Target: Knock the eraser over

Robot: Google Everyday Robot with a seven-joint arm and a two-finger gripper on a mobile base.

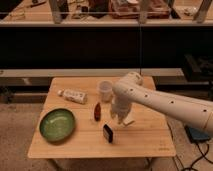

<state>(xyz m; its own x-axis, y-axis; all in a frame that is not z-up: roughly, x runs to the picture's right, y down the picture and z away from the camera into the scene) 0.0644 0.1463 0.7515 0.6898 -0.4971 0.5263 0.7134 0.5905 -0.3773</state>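
Observation:
The eraser [107, 133] is a small dark block on the wooden table [145, 140], near the front middle. I cannot tell whether it stands or lies. My gripper [123, 120] hangs from the white arm [165, 105] well above the table, a little behind and to the right of the eraser, not touching it.
A green bowl [57, 124] sits at the left front. A white bottle [73, 95] lies at the back left, and a white cup [104, 90] stands at the back middle. A reddish-brown object [97, 112] stands just left of the gripper. Dark shelving runs behind the table.

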